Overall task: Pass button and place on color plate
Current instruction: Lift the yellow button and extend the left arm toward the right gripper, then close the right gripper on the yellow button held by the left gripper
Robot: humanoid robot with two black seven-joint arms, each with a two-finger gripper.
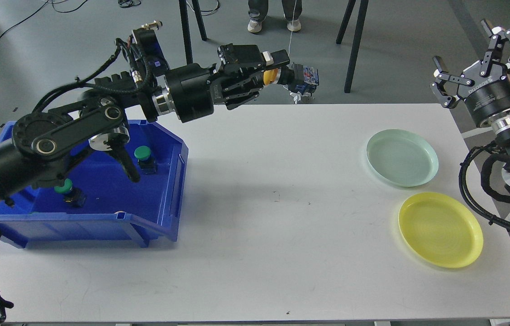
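Observation:
My left gripper (277, 72) is shut on a yellow button (272, 76) and holds it high above the far edge of the table, near the middle. The button's dark body (302, 77) sticks out to the right of the fingers. My right gripper (481, 54) is open and empty, raised at the far right above the table's corner. A pale green plate (402, 157) and a yellow plate (440, 229) lie on the right of the table. Two green buttons (143, 154) (65, 186) sit in the blue bin (164, 190) on the left.
My left arm (64, 140) stretches across the blue bin and hides part of its inside. Stand legs and a person's feet (274, 25) are on the floor beyond the table. A white table (273, 217) carries everything.

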